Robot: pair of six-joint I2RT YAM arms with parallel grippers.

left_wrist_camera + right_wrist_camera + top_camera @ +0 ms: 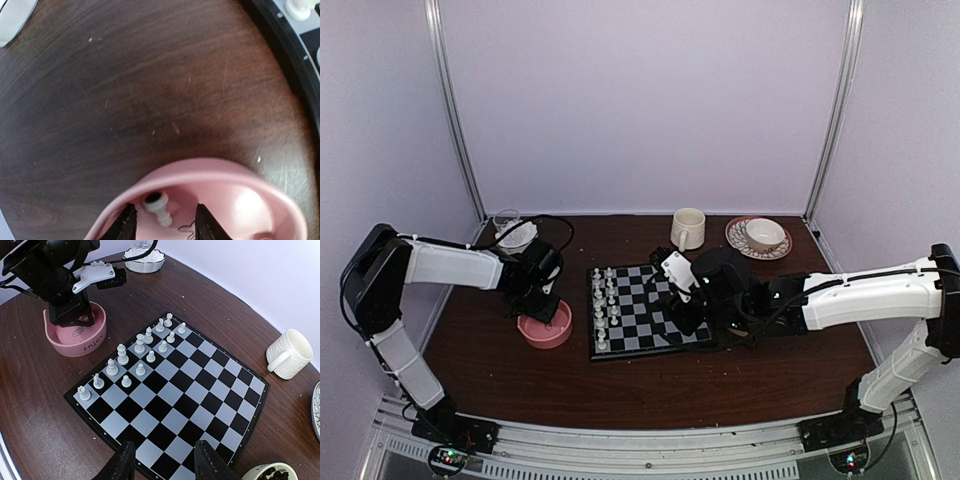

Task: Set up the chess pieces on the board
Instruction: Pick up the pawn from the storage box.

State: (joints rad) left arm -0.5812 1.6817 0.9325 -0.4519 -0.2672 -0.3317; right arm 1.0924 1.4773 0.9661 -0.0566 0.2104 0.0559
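The chessboard (650, 310) lies mid-table with several white pieces (605, 305) standing along its left side; they also show in the right wrist view (140, 352). My left gripper (164, 222) is open, dipped into the pink bowl (210, 175), its jaws either side of a white pawn (159, 206) lying on its side, not gripping it. The bowl and the left arm also show in the right wrist view (75, 342). My right gripper (162, 462) is open and empty, hovering above the board's right part (165, 405). No black pieces stand on the board.
A white mug (687, 229) and a cup on a patterned saucer (760, 236) stand at the back. A glass in a white dish (512, 230) is back left. A small bowl of dark pieces (267, 474) sits by the board's right edge.
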